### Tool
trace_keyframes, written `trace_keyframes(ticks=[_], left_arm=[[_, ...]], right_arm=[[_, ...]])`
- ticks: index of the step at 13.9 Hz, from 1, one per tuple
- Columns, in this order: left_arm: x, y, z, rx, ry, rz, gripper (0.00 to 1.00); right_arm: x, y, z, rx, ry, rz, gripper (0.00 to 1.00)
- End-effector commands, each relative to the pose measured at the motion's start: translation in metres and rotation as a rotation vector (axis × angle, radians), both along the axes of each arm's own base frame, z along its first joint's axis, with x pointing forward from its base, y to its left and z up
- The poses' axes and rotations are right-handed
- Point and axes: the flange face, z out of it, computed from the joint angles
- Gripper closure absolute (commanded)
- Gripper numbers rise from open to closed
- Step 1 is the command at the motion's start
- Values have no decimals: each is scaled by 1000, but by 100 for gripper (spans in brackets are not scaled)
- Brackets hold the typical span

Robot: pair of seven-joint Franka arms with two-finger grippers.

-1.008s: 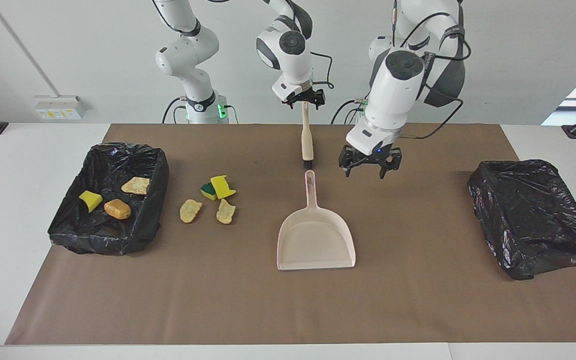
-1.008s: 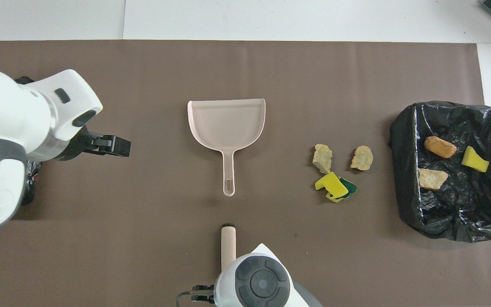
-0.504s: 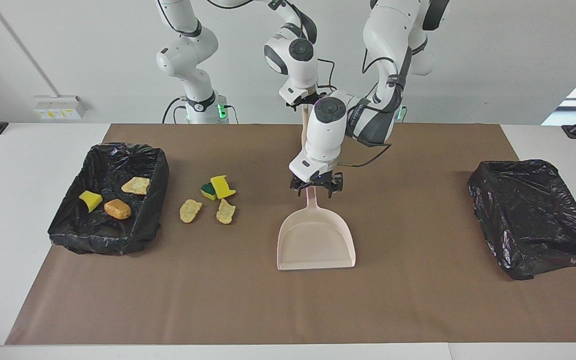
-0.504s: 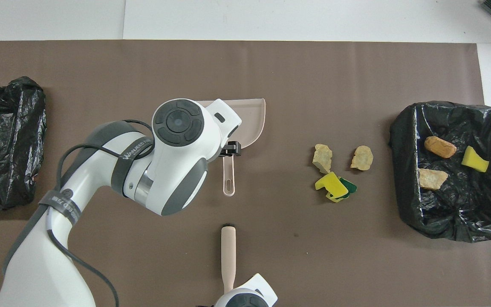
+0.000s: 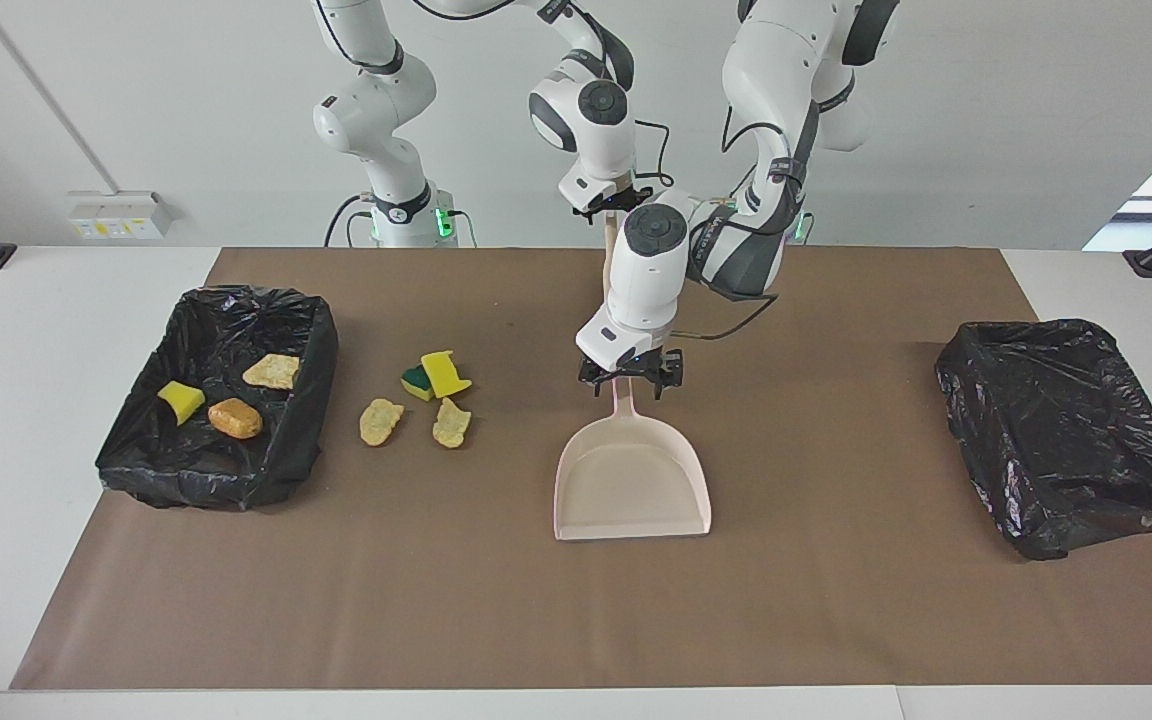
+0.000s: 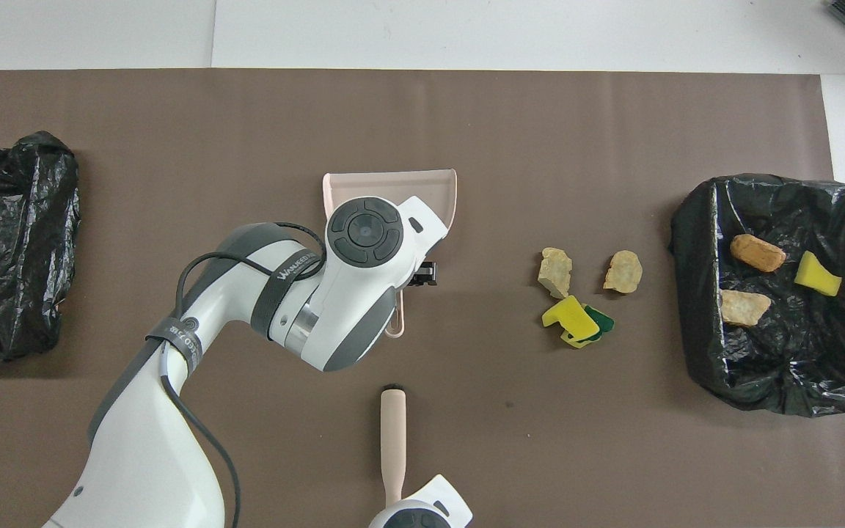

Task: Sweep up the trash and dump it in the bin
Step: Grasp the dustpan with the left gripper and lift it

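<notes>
Facing view tells the story: the left gripper [image 5: 630,383], which a second ago hung beside the dustpan [image 5: 632,478], has swung in and dropped over its handle, jaws spread to either side of it and not yet pinching, and in the last half second it has crept slightly along the handle. I'd say the grab is next, so the sweeping can begin. The right gripper [image 5: 608,203] waits, jaws open at the brush [image 6: 392,433] handle. The trash [image 5: 422,399] is split: four scraps loose on the desk [image 5: 836,600] beside the bin [image 5: 219,395], three already inside it. An empty second bin [image 5: 1066,432] sits at the left arm's end. Overhead, the left arm's wrist hides the handle grasp entirely, but that view shows the brush handle, which the facing view masks.
</notes>
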Motion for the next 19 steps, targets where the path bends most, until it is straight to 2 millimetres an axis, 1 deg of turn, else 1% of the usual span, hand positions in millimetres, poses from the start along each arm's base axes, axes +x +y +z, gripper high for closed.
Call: trace_keyframes(ticks=[1, 2, 3, 4, 5, 6, 7, 8, 9, 10, 11, 13, 14, 16, 17, 19], left_arm=[[-3, -1, -4, 2, -13, -7, 37], [-3, -1, -4, 3, -12, -10, 42], [-3, 0, -4, 6, -8, -12, 51], [-3, 1, -5, 9, -5, -15, 65], [-4, 1, -4, 12, -1, -17, 81], [-4, 2, -2, 14, 3, -18, 95], [-2, 5, 0, 15, 2, -30, 100], [-1, 8, 3, 16, 1, -59, 100], [1, 12, 7, 17, 1, -111, 100], [5, 19, 11, 23, 9, -177, 100], [9, 30, 21, 26, 12, -234, 100], [12, 48, 46, 36, 15, -306, 100], [13, 54, 51, 49, 22, -359, 100], [14, 62, 54, 102, 51, -499, 100], [13, 63, 56, 136, 49, -607, 100], [11, 68, 55, 149, 80, -745, 100]], right_arm=[[-3, 0, -5, 10, -9, -22, 0], [-3, 0, -6, 9, -9, -24, 3], [-2, 1, -11, 5, -13, -19, 11], [-2, 2, -10, 5, -19, -15, 19], [-3, 4, -10, 5, -19, -9, 31], [-6, 5, -11, 3, -18, -1, 49], [-7, 5, -10, -4, -24, 10, 77], [-6, 5, -10, -9, -31, 16, 94], [-6, 6, -10, -11, -31, 15, 100], [-7, 5, -9, -15, -35, 21, 100], [-7, 5, -8, -31, -48, 48, 100], [-4, 7, 0, -57, -31, 75, 100], [-5, 7, 5, -63, -24, 79, 100], [-4, 2, 17, -60, -25, 79, 100], [-3, -1, 25, -65, -26, 89, 100], [2, -16, 48, -82, -52, 102, 100]])
